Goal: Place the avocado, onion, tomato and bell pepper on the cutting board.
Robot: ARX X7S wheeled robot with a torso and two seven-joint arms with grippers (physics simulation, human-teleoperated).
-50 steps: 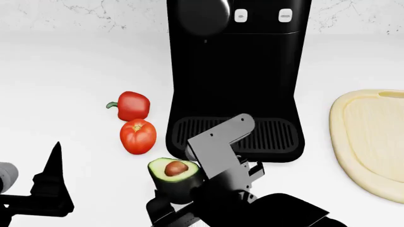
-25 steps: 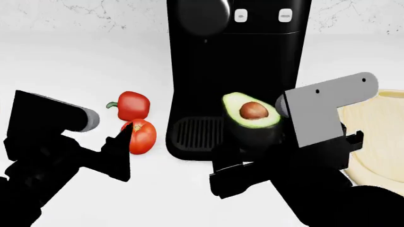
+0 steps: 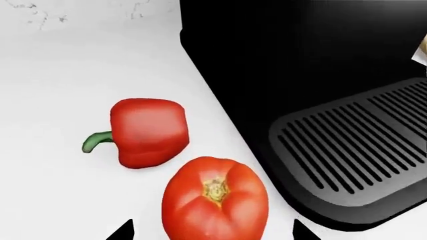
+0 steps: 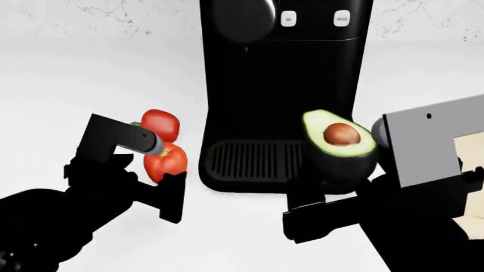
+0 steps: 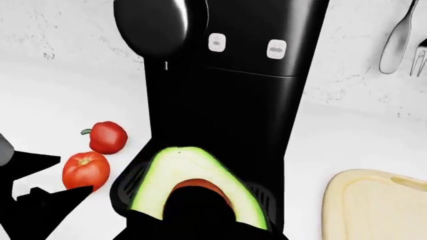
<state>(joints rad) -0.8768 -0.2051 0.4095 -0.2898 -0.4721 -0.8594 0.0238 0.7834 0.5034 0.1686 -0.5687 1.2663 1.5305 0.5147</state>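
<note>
My right end effector (image 4: 336, 184) is pinching the avocado (image 4: 339, 140), which hangs in the air in front of the black coffee machine (image 4: 284, 73), above its ribbed drip tray (image 4: 253, 160) and short of the cutting board (image 5: 373, 205) off to my right. The half sits cut face up and tipped a little toward my head camera, brown pit showing in the middle; its long axis runs diagonally across the head view, the narrower end pointing up and to the left. To do this carry well, I judge I should keep the grip firm on the dark skin, hold the height so the fruit clears the board's raised rim, swing right away from the machine's front, and lower it onto the bare wood before letting go, so it does not roll. My left end effector (image 3: 210, 232) is spread, its two fingertips either side of the tomato (image 3: 215, 197) on the white bench (image 3: 60, 75), not touching it as far as I can tell. The tomato shows its pale stem scar upward. The bell pepper (image 3: 148, 131) lies just beside it, further from me, on its side with the green stem pointing away from the coffee machine. The onion is not in any view.
</note>
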